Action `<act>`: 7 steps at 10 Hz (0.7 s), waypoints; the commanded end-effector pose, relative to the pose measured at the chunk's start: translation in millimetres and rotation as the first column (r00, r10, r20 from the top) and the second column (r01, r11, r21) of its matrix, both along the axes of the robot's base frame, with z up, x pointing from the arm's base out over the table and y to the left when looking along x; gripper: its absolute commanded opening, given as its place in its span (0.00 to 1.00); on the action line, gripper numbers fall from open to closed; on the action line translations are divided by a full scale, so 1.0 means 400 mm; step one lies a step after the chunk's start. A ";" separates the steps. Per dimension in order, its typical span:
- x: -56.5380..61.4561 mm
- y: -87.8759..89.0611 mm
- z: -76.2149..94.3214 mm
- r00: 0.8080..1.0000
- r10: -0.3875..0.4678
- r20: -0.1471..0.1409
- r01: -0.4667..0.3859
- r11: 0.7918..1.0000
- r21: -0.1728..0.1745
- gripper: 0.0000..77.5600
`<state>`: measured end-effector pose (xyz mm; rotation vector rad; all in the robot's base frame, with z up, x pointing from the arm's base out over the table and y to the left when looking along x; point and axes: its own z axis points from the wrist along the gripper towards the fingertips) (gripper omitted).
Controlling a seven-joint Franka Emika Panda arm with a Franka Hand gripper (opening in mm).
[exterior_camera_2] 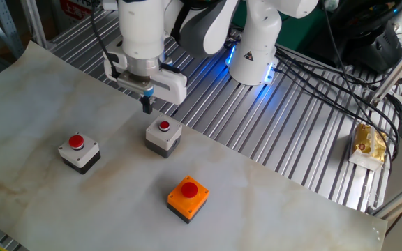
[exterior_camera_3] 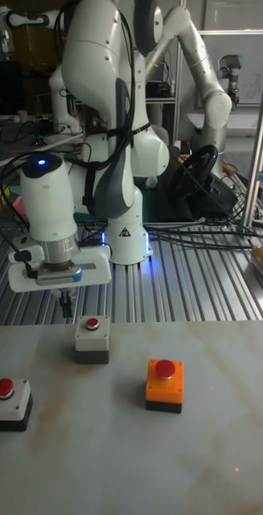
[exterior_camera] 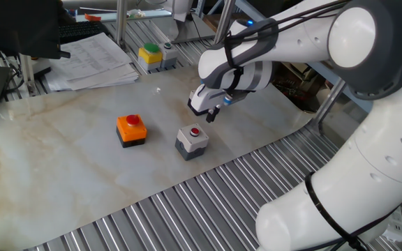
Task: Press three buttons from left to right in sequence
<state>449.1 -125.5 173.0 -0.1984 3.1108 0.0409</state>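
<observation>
Keep the white arm (exterior_camera: 354, 42) arched over the marbled worktop (exterior_camera: 61, 160) with the wrist vertical, as in the tall fixed view. Treat the grey box (exterior_camera_2: 163, 134), the middle of the three buttons, as the probable target: stands on the worktop between the orange box (exterior_camera_2: 188, 197) and the white-topped box (exterior_camera_2: 78, 152), each apart from it. Note the end effector (exterior_camera_2: 146, 106): hangs in the air just beyond the grey box's far edge, touching nothing, dark tip pointing down. The fingers are shut together; holds nothing visible. Shift the tip across until centred over the small red cap (exterior_camera_2: 164, 126), then descend straight and press squarely; avoid catching the housing rim, since an off-centre push probably tips or slides the loose box. Expect no obstruction on the short path between tip and cap. Disregard the stack of papers (exterior_camera: 93, 59) at the far edge and the yellow box with a green button (exterior_camera: 149, 55) on the slatted metal beyond the worktop; both well apart. Note in one fixed view that the white-topped box lies hidden behind the arm.
</observation>
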 end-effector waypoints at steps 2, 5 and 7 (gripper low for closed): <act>0.002 0.003 0.004 1.000 -0.001 0.003 0.001 1.000 -0.001 1.00; 0.002 0.003 0.004 1.000 -0.001 0.003 0.001 1.000 -0.001 1.00; 0.002 0.003 0.004 1.000 -0.001 0.003 0.001 1.000 -0.001 1.00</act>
